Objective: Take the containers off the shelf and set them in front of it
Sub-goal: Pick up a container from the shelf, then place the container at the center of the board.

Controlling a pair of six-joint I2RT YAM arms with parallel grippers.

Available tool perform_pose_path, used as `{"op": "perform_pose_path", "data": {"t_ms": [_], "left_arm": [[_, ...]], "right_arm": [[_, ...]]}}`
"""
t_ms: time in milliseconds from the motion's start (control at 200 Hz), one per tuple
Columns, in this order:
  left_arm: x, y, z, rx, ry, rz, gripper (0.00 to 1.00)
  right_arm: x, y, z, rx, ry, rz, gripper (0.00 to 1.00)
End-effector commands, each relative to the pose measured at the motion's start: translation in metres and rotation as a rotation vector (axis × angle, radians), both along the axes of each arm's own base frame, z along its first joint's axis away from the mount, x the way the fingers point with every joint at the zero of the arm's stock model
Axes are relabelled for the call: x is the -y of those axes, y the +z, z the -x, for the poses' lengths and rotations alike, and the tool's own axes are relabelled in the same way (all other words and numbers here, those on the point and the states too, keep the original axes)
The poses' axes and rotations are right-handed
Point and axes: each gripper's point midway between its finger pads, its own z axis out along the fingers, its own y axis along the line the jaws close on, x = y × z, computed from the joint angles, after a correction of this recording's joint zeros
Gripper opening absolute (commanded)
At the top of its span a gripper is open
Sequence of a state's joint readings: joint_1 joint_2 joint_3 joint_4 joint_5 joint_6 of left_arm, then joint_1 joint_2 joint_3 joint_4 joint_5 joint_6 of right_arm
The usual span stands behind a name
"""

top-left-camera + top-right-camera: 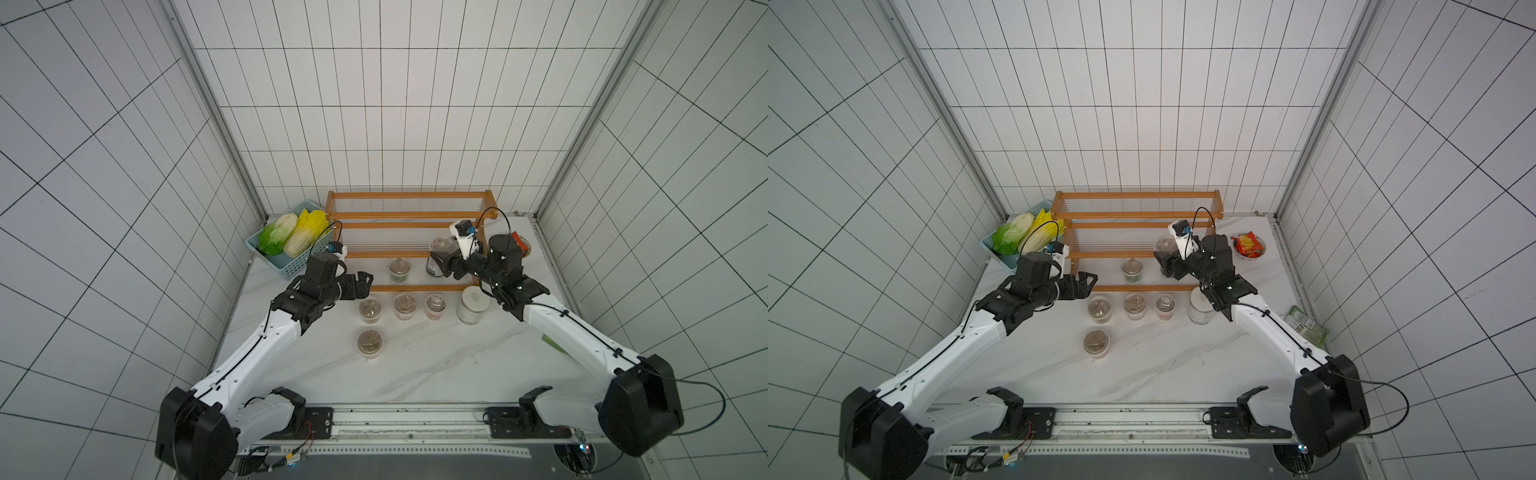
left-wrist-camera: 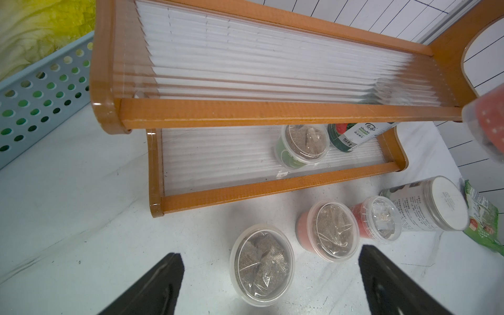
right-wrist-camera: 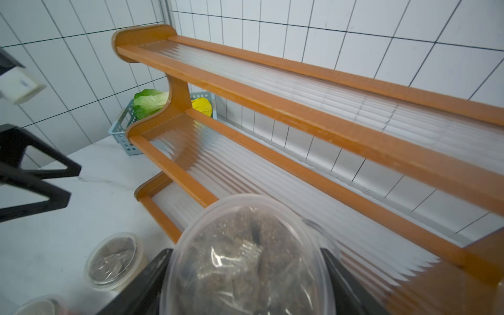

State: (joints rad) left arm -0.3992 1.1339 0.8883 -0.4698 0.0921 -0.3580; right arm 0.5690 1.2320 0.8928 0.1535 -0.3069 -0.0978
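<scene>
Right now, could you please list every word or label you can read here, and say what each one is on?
"shouhe": label of the dark jar on the shelf's lowest tier; larger letters below it are cut off.
White-labelled jar: print too small to read.
Green packet: print too blurred to read.
</scene>
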Motion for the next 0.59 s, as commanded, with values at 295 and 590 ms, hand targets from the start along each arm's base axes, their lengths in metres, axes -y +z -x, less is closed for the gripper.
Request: {"op": "perform_pose_path", "data": {"t_ms": [295,590], "left_arm": [[0.003,0.015,-0.008,0.033,-0.010,0.016,0.99],[0.003,0.014,-0.008,0.032,-0.011,0.010,0.98]], "right_arm": [[-0.060,-0.081,0.139,-0.052,0.271,0.029,0.80],[-0.088,-0.152,0.154,-0.053,0.319,0.143,0.81]]}}
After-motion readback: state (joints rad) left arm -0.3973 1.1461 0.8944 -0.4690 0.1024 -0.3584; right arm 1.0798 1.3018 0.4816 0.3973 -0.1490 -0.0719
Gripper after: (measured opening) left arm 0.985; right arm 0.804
